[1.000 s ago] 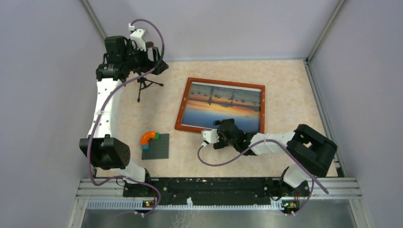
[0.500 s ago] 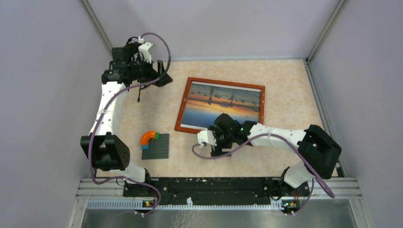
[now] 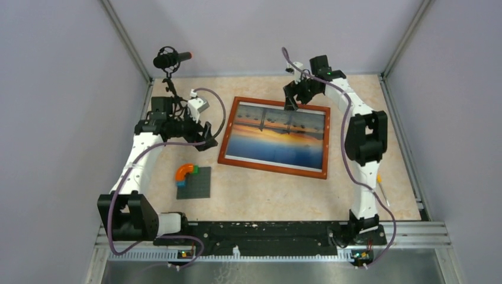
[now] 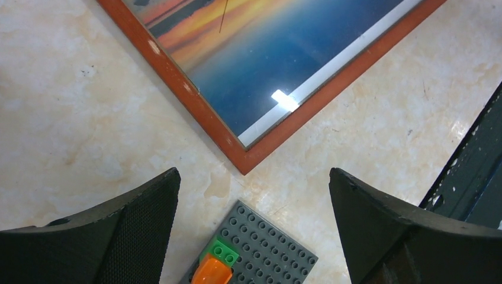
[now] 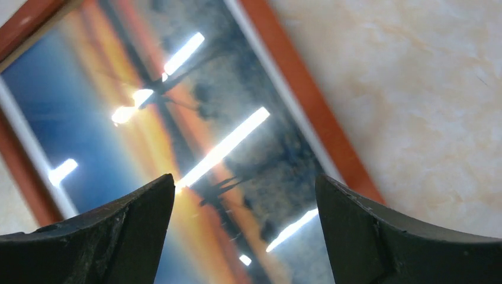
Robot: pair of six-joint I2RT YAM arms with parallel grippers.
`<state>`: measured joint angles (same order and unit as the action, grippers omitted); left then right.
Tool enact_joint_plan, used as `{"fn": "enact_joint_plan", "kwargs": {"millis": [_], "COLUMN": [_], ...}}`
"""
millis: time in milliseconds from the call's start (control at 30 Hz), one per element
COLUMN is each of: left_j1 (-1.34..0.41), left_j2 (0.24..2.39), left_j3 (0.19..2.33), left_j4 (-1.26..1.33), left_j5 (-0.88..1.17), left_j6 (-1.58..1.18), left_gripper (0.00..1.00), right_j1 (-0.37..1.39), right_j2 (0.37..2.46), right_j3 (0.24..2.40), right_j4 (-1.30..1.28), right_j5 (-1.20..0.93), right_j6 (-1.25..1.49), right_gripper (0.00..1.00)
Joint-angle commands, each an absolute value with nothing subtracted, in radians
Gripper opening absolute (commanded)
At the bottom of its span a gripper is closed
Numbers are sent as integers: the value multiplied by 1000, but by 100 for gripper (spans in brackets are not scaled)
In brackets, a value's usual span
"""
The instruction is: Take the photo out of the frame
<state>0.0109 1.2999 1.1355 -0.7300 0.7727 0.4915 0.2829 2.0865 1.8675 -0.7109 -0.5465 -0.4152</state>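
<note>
**Q:** Quick, where's the frame?
**A:** The frame [image 3: 227,131] lies flat on the table [image 3: 343,175], glossy side up. The photo [image 3: 277,135] sits inside it under the glossy front, with its white edge showing along the border.

**Q:** Left jaws?
**A:** My left gripper [image 4: 253,177] is spread wide with nothing in it. It hovers over the frame's near-left corner. In my left wrist view that corner points into the gap between my fingers [image 4: 136,231] and touches neither one.

**Q:** Right jaws?
**A:** My right gripper [image 5: 244,177] is also spread wide and empty. It hangs over the frame's far edge, about mid-way along that side. In my right wrist view the red-brown border and the dark upper part of the photo run across the gap, with bright glare streaks on the front. I see no contact.

**Q:** Anything else by the frame?
**A:** A grey studded baseplate [image 3: 195,182] lies just off the frame's near-left corner, not touching it. It carries an orange curved piece [image 3: 186,170] and a green block [image 4: 224,253]. A black stand [image 3: 169,59] is well beyond the frame's far-left corner.
</note>
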Motion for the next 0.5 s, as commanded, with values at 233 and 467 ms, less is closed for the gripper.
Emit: {"fn": "enact_joint_plan", "kwargs": {"millis": [233, 467], "left_j1": [-117, -188], "left_j2": [1284, 1289], "left_j3": [1046, 1027], "left_j4": [-798, -804], "left_j5": [671, 630], "left_j6": [677, 662], "left_gripper": [97, 97], "right_j1": [182, 163], "right_j2": [2440, 2536], "right_j3": [2271, 2285], "right_j4": [-797, -797], "right_j5": [-531, -540], "right_j6": [-241, -226], "right_gripper": [88, 88]}}
